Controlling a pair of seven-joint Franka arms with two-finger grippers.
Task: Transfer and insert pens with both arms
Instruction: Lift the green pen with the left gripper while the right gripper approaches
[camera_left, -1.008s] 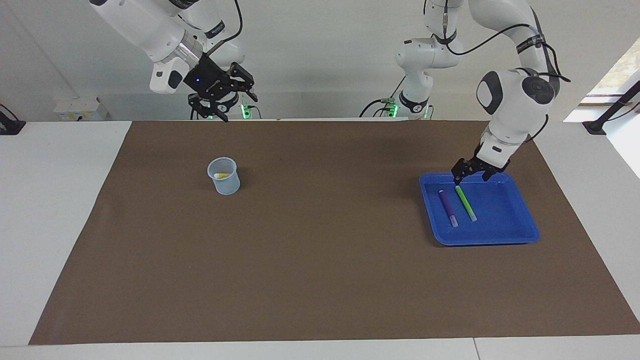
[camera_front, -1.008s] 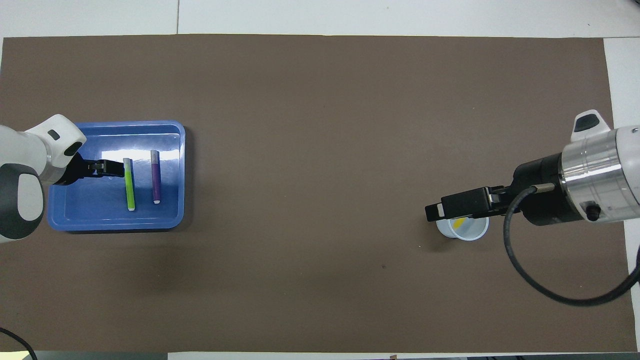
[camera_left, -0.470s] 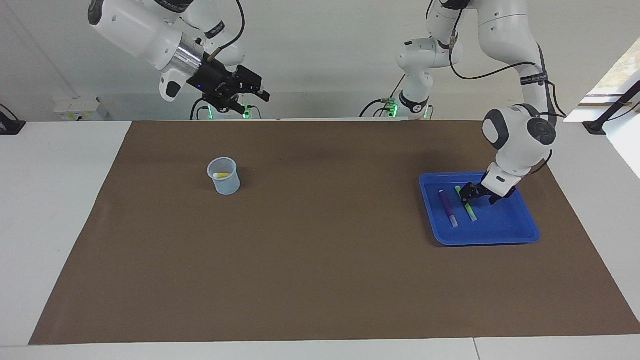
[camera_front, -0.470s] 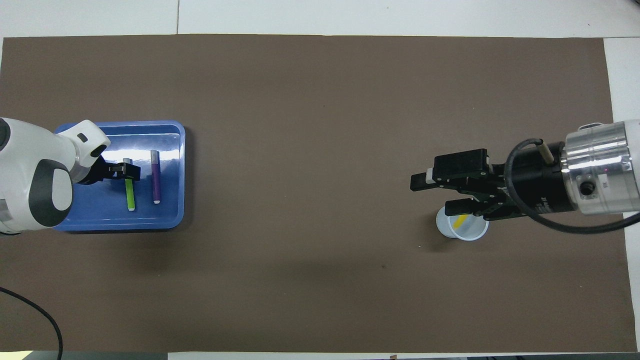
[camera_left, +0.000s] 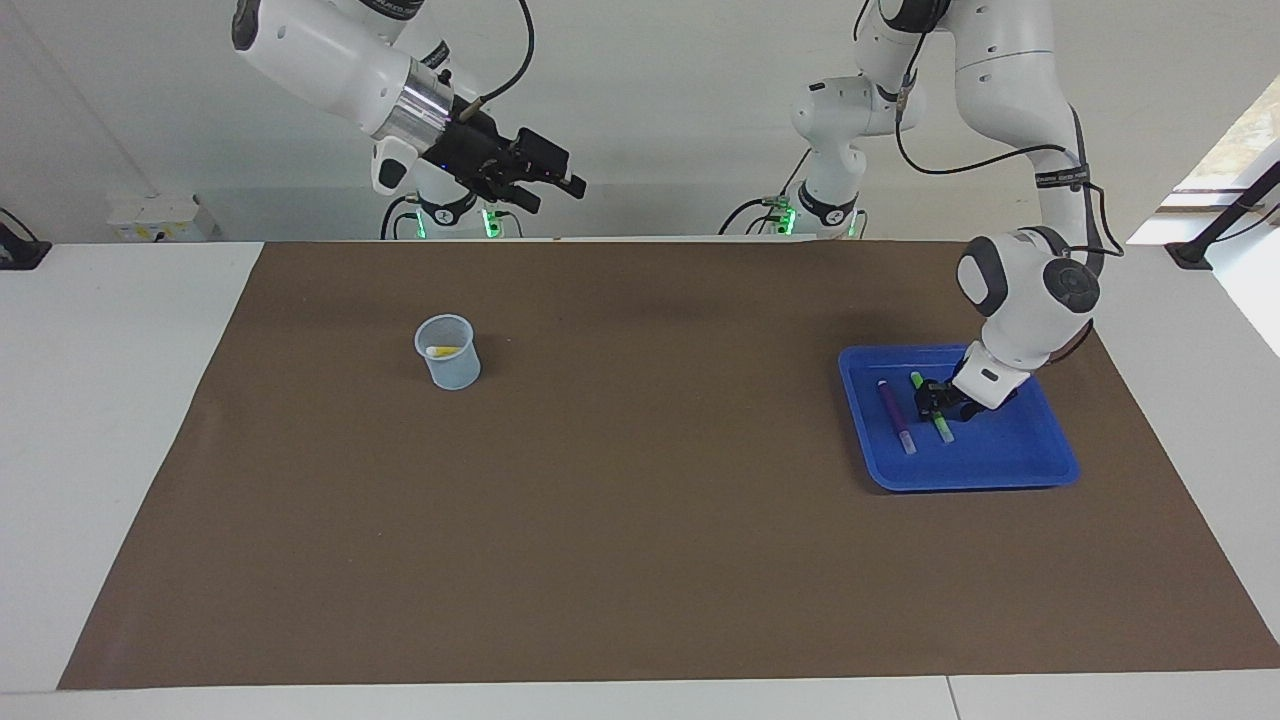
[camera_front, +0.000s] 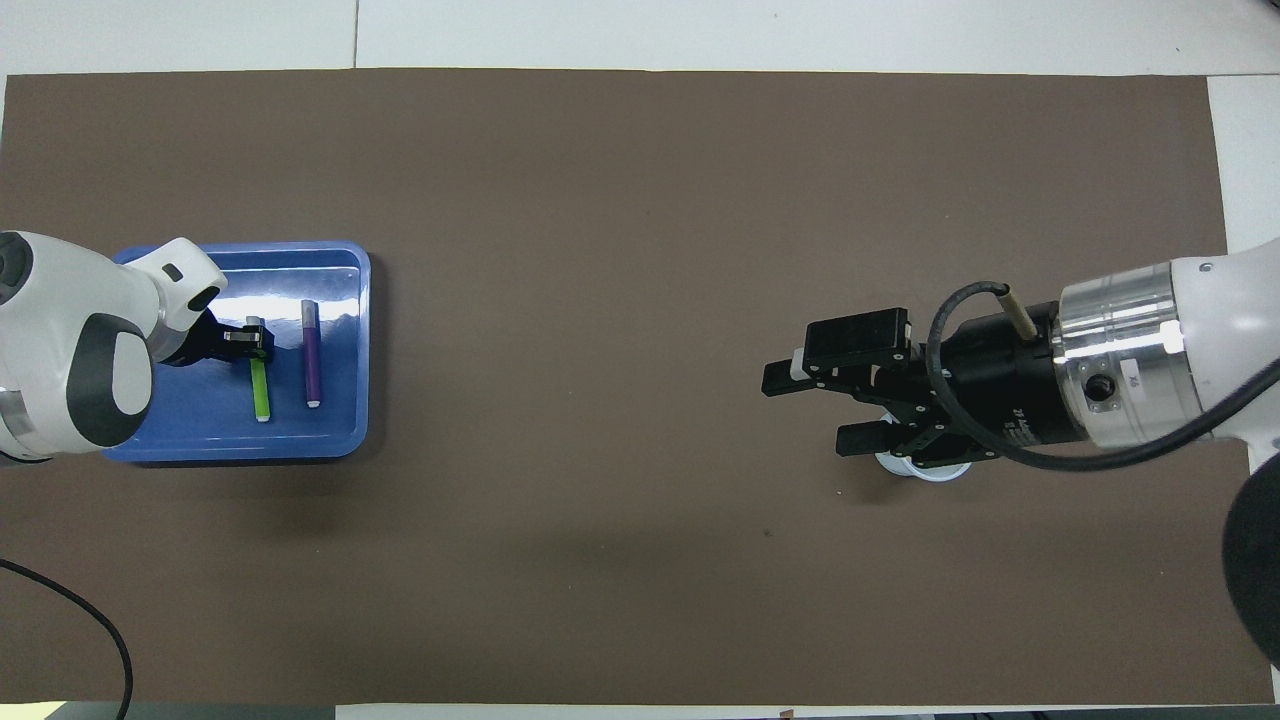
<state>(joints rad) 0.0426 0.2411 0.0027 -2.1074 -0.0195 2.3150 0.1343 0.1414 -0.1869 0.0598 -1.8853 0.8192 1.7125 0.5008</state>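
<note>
1. Blue tray (camera_left: 1010, 470) sits centre-right in the facing view, on the brown mat (camera_left: 640, 520) over the bench.
2. Left hand (camera_left: 932, 400) is down in the tray, fingers narrowed around the green pen (camera_left: 941, 428), which lies flat.
3. Purple pen (camera_left: 897, 415) lies just beside the green one, apart from the hand.
4. Yellow pen (camera_left: 443, 351) rests inside the pale cup (camera_left: 449, 368), left of centre.
5. Right hand (camera_left: 545, 178) hangs high at upper left, fingers wide, empty.
</note>
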